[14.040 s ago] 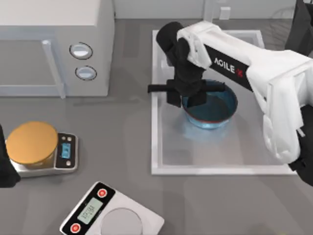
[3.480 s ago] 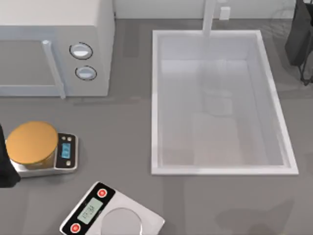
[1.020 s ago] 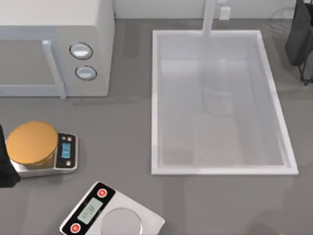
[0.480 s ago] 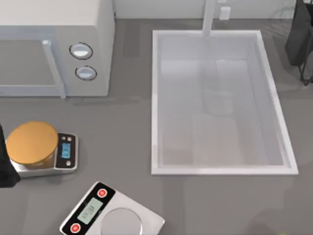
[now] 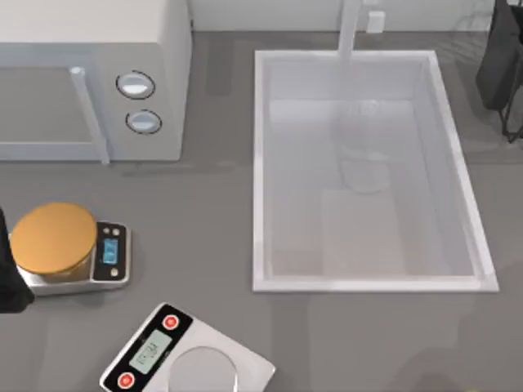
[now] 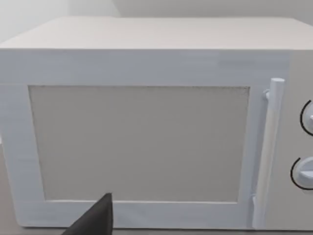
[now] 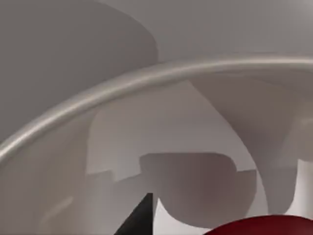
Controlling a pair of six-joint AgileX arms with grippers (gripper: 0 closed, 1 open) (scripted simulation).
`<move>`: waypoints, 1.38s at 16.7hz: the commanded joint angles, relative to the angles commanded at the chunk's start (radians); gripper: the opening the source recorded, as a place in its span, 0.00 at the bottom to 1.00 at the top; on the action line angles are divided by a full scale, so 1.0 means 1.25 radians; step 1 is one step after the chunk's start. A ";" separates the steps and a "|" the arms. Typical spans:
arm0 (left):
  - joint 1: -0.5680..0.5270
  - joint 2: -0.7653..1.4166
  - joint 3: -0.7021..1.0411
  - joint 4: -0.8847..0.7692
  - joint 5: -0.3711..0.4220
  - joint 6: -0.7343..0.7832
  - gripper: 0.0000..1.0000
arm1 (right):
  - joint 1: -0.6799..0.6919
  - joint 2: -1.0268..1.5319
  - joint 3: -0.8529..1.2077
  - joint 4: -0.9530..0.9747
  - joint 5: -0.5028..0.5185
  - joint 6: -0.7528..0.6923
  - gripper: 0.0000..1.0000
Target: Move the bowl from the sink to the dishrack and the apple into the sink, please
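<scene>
On the desk [image 5: 212, 212], with the left arm [image 5: 6, 282] parked at its left edge and the sink [image 5: 258, 171] waiting, the right gripper [image 7: 145, 219] should centre squarely on the apple [image 7: 266, 226], close under it by a curved grey rim [image 7: 146, 77], before lifting, though I cannot tell whether its grip is open.

sink [image 5: 258, 163]: smooth white rim and walls, matt, plastic or enamel look; floor faintly shaded
faucet post [image 5: 350, 28]: smooth white, matt
table [image 5: 212, 212]: flat grey, matt, no visible grain
microwave [image 5: 90, 73]: smooth white casing, plastic-like; pale matt door panel, rod handle with soft sheen
orange-topped scale [image 5: 69, 249]: matt orange disc on a silvery metallic base
second scale [image 5: 186, 359]: brushed-metal look, round grey plate, black glossy panel
apple [image 7: 264, 226]: dark red, smooth skin
curved dish rim: greyish, satin gloss, in right wrist view
finger tip [image 7: 139, 215]: matt black
</scene>
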 joint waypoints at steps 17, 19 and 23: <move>0.000 0.000 0.000 0.000 0.000 0.000 1.00 | 0.044 -0.086 0.169 -0.239 0.016 0.011 0.00; 0.000 0.000 0.000 0.000 0.000 0.000 1.00 | 0.102 -0.073 0.164 -0.163 0.041 0.028 0.00; 0.000 0.000 0.000 0.000 0.000 0.000 1.00 | 0.264 -0.040 0.143 0.081 0.121 0.076 0.00</move>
